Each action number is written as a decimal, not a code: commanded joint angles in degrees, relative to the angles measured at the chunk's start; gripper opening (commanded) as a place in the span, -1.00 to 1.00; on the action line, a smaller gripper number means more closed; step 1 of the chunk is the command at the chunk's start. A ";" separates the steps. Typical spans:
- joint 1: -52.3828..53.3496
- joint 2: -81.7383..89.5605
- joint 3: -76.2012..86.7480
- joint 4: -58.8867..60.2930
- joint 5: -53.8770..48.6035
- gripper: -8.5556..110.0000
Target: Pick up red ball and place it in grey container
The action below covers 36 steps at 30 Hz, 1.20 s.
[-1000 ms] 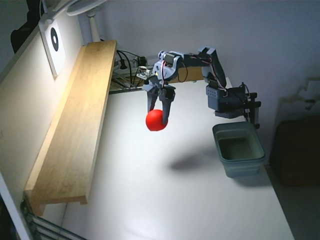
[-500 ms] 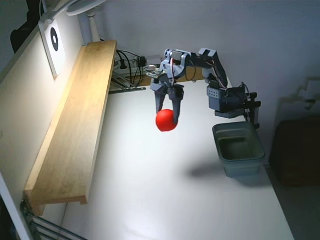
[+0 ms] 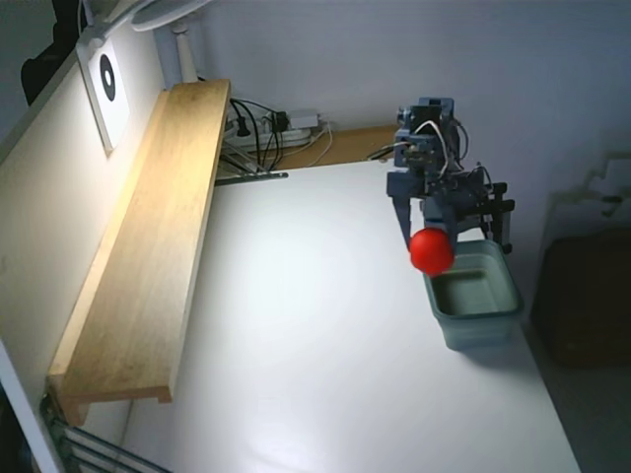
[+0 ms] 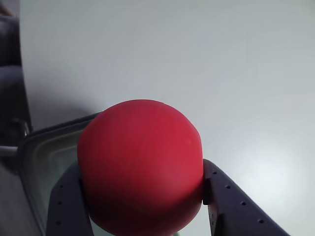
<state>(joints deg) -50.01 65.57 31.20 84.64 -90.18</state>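
The red ball (image 3: 431,251) is held in my gripper (image 3: 430,246), lifted above the table at the left rim of the grey container (image 3: 474,294) in the fixed view. In the wrist view the ball (image 4: 140,164) fills the lower centre, clamped between my two dark fingers (image 4: 221,196). The gripper (image 4: 141,196) is shut on it. Part of the container's rim (image 4: 29,147) shows at the lower left, below and behind the ball. The container looks empty.
A long wooden shelf (image 3: 148,236) runs along the left wall in the fixed view. Cables and a power strip (image 3: 276,128) lie at the back. The white table's right edge (image 3: 552,394) passes just beside the container.
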 commanded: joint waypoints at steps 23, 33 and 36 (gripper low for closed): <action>-1.24 13.90 13.36 -3.55 0.18 -0.47; -4.48 13.90 13.36 -3.55 0.18 -0.47; -6.57 13.90 13.36 -3.55 0.18 -0.47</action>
<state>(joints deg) -54.40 75.32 44.47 81.91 -90.09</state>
